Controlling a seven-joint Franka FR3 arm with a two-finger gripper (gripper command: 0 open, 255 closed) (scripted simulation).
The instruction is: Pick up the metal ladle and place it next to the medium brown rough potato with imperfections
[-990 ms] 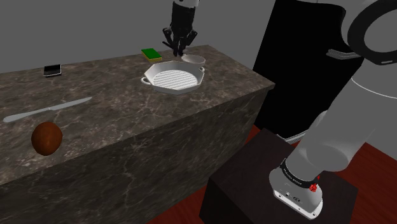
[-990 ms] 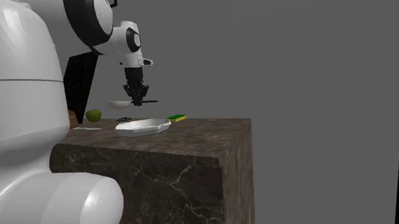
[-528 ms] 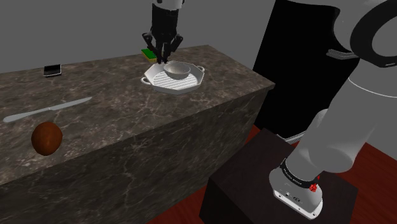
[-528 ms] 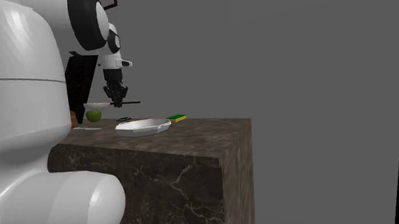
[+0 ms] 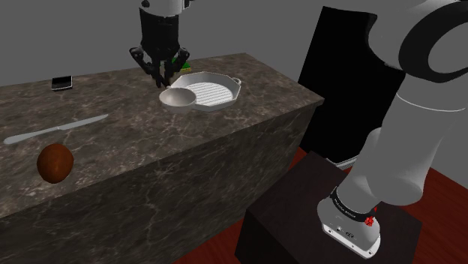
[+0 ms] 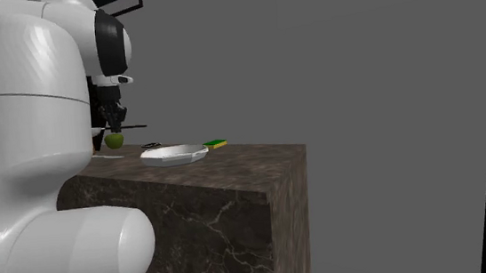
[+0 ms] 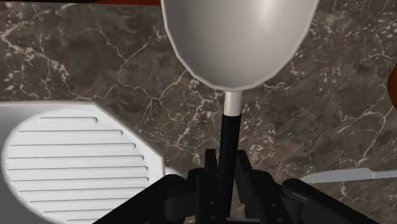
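Note:
My black gripper [image 5: 160,72] hangs above the dark marble counter, just off the white grill pan's side toward the shoulder view's left. It is shut on the ladle's thin dark handle [image 7: 228,143], which the fingers [image 7: 207,179] clasp on both sides. The ladle's pale round bowl [image 5: 178,97] juts out beyond the fingertips, level and above the counter; it looks large in the wrist view [image 7: 239,39]. The brown potato [image 5: 55,163] lies near the counter's front edge, far toward the shoulder view's left. In the second exterior view the gripper [image 6: 115,124] is half hidden behind the arm.
The white ribbed grill pan [image 5: 208,91] sits right beside the ladle. A grey knife [image 5: 56,129] lies between the pan and the potato. A dark phone [image 5: 61,82] rests at the back, a green sponge [image 6: 216,143] beyond the pan, and a green round fruit [image 6: 113,141] farther along.
The arm has carried the ladle toward the shoulder view's left, from beyond the pan, across it, to its other side. The grip on the handle is unchanged.

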